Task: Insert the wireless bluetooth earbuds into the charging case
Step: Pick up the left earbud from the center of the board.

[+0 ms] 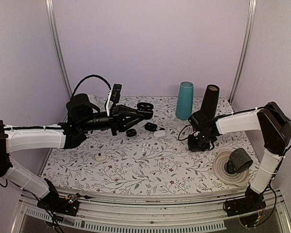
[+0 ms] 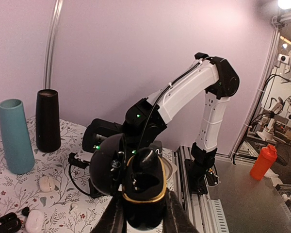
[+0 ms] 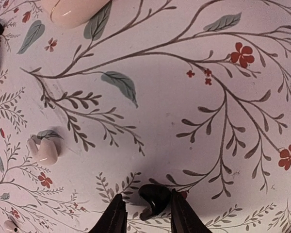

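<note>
My left gripper (image 2: pixel 144 213) is shut on an open black charging case (image 2: pixel 144 187) with a gold rim, held up off the table (image 1: pixel 144 108). A dark rounded piece sits in its upper well; the lower well looks hollow. My right gripper (image 1: pixel 200 143) points down at the patterned table. In the right wrist view a black earbud (image 3: pixel 156 198) lies on the cloth between its jaws (image 3: pixel 147 198). The right finger touches the earbud, and a gap shows between it and the left finger. A white earbud (image 3: pixel 44 149) lies further left.
A teal cup (image 1: pixel 185 100) and a black cup (image 1: pixel 210 99) stand at the back. Small black cases (image 1: pixel 131 132) (image 1: pixel 151 126) and white cases (image 1: pixel 159 134) (image 1: pixel 101 157) lie mid-table. A round plate (image 1: pixel 223 170) with a dark cylinder (image 1: pixel 240 160) sits at the right front.
</note>
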Controlling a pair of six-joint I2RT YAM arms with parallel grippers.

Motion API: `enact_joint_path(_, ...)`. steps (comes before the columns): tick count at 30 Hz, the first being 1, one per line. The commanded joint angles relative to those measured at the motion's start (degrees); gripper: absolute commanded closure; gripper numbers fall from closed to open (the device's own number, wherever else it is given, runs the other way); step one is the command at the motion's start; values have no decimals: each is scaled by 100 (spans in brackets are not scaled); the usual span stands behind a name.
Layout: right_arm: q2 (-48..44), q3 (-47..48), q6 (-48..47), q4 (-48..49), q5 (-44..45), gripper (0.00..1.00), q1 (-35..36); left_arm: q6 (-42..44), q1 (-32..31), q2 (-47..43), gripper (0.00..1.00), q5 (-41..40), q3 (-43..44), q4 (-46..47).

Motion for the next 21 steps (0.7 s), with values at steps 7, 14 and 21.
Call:
enact_joint_path(7, -55, 69, 205, -75, -209, 61, 304, 30, 69, -13, 100, -12, -45, 136)
enact_joint_path(14, -197, -29, 285, 119, -309, 61, 298, 41, 70, -39, 100, -20, -53, 122)
enact_joint_path(21, -375, -220, 417, 251, -281, 63, 56, 41, 74, -34, 100, -19, -28, 119)
